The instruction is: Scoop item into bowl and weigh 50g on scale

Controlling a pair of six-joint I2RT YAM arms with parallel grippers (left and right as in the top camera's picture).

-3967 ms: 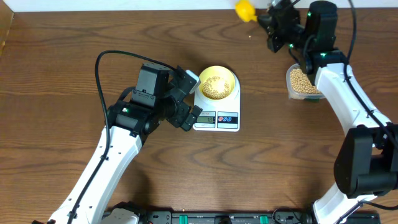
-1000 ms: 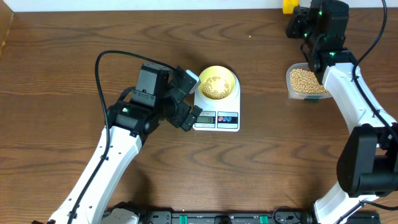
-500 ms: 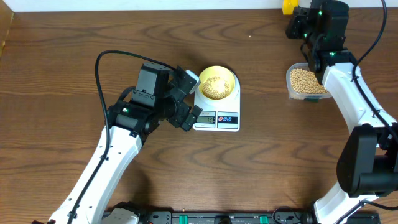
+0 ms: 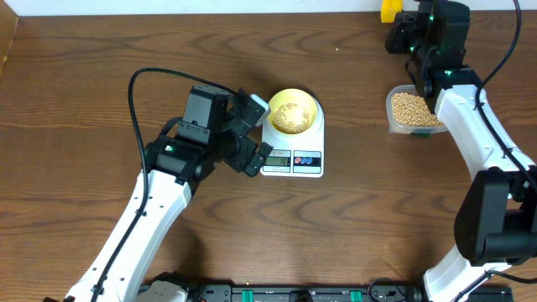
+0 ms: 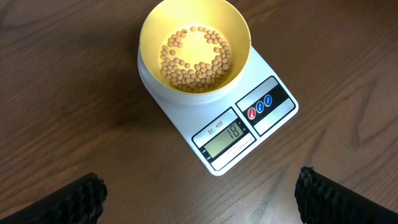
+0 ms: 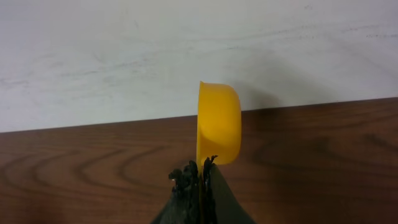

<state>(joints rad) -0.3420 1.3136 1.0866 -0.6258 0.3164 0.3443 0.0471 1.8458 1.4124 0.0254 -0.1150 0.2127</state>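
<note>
- The beans [image 5: 194, 59] lie in a thin, ring-like scatter on the bottom of the bowl [image 5: 239, 28]. They cover only part of the floor and come nowhere near the rim.
- The bowl sits on the round platform at the far end of the scale [image 5: 280, 106], about centred on it.
- The scale's display [image 5: 227, 132] shows what looks like 18. By that reading the bowl is well short of the fifty-gram target, so I judge the task roughly a third done, with several more scoops needed.
- The left gripper [image 5: 202, 199] hangs just beside the scale's display end, jaws spread as wide as they go. It holds nothing and touches neither scale nor bowl.
- The clear container [image 4: 388, 109] stands well apart to the right on the surface [image 5: 74, 112], holding plenty of beans.
- The right gripper [image 6: 199, 171] is at the far edge of the surface, beyond the container, clamped tight on the handle of the yellow scoop [image 6: 219, 123].
- The scoop is turned on its side against the pale wall, and no beans show in it.
- What is left, as I read it: bring the scoop to the container, fill it, tip it into the bowl, and repeat in smaller amounts as the reading nears fifty.
</note>
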